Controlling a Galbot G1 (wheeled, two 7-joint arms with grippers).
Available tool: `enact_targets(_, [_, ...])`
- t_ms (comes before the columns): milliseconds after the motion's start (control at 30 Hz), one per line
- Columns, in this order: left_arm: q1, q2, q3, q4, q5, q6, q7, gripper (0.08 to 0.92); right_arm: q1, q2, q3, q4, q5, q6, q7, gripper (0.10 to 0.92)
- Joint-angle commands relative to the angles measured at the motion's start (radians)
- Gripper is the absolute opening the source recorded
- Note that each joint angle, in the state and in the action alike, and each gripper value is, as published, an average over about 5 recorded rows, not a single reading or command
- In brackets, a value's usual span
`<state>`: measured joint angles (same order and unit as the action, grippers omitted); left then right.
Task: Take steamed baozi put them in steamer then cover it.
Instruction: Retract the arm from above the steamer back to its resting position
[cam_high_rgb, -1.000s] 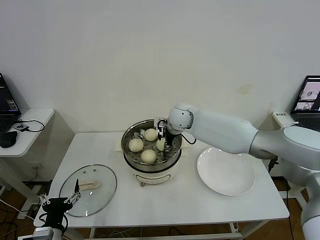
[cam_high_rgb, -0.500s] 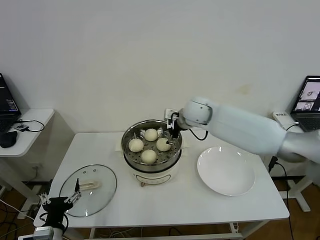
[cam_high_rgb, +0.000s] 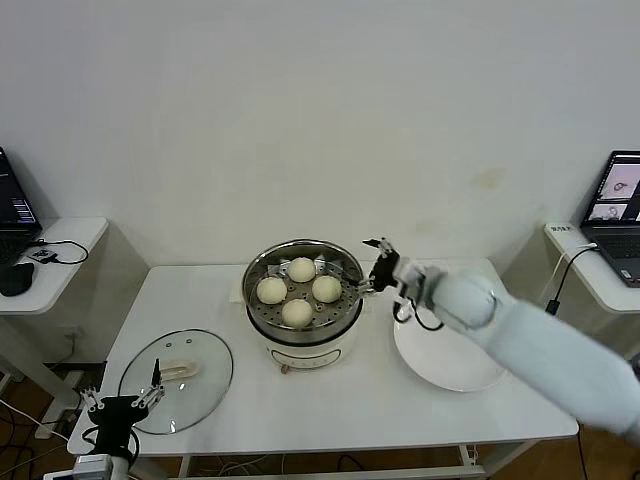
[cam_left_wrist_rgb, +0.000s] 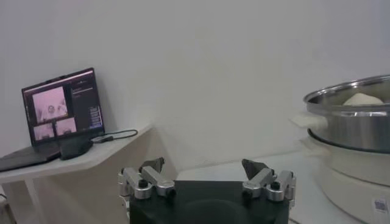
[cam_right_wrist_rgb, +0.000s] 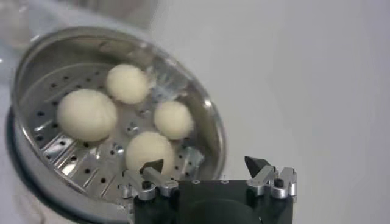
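at the middle of the white table stands the steamer, a shiny steel basket with a perforated floor on a white cooker base, and all four steamed baozi lie inside it, set in a diamond and close together; the right wrist view shows the same four buns on the holed floor. just right of the steamer's rim, above the table, hangs the right gripper with its fingers spread wide and nothing between them, clear of the basket and the buns. right of it lies a flat white plate with the arm passing over it. the cover, a clear glass lid with a pale handle, lies flat on the near left part of the table, well apart from the steamer. the left gripper hangs in the air at the near left edge, just beside the cover, its fingers spread and holding nothing
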<state>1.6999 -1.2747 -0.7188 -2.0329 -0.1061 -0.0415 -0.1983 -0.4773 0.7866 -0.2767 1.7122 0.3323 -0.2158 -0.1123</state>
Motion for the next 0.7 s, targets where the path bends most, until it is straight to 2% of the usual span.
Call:
enact_targets(33, [-0.030, 0.012, 0.015, 0.074, 0.170, -0.025, -0.010, 0.823, -0.816, 0.229, 0.841, 0.095, -0.230, 0.416, 0.078, 0.823])
enact_targets(200, [-0.089, 0.039, -0.014, 0.180, 0.543, -0.078, -0.027, 0.823, -0.945, 0.391, 1.027, 0.129, -0.254, 0.461, 0.065, 0.822])
enact_targets(433, [-0.132, 0.121, -0.076, 0.324, 1.132, -0.152, -0.023, 0.823, -1.075, 0.498, 1.128, 0.186, -0.246, 0.504, 0.066, 0.823])
enact_targets(567, [-0.113, 0.131, -0.076, 0.334, 1.283, -0.143, -0.004, 0.823, -1.122, 0.523, 1.168, 0.188, -0.249, 0.544, 0.068, 0.823])
enact_targets(700, [-0.098, 0.132, -0.069, 0.342, 1.329, -0.123, 0.014, 0.823, -1.143, 0.540, 1.192, 0.187, -0.248, 0.563, 0.069, 0.823])
